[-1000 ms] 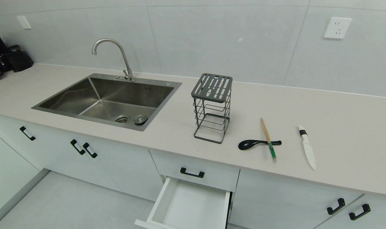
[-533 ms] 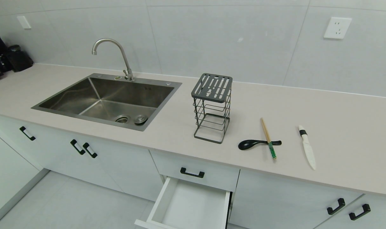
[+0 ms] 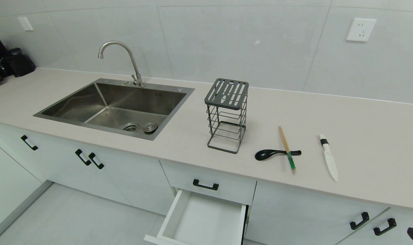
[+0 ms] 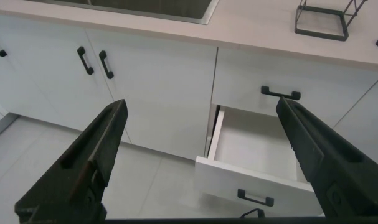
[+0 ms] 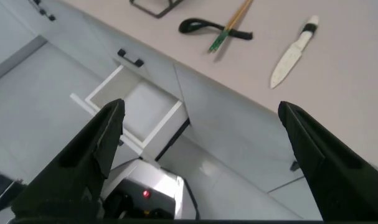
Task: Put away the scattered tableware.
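Black spoon (image 3: 265,154) under green-tipped wooden chopsticks (image 3: 284,141), white knife (image 3: 329,159) nearby

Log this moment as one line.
spoon, knife: on counter | chopsticks: across spoon handle | rack: empty | drawer: open | left jaws: open | right jaws: open

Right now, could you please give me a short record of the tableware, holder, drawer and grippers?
Holder: dark grey wire rack, upright on beige counter
Spoon: black spoon, right of rack
Chopsticks: wooden green-tipped chopsticks, crossing the spoon's handle
Knife: white knife, apart, farthest right
Drawer: white drawer under the counter, open
Left gripper: fingers open
Right gripper: fingers open
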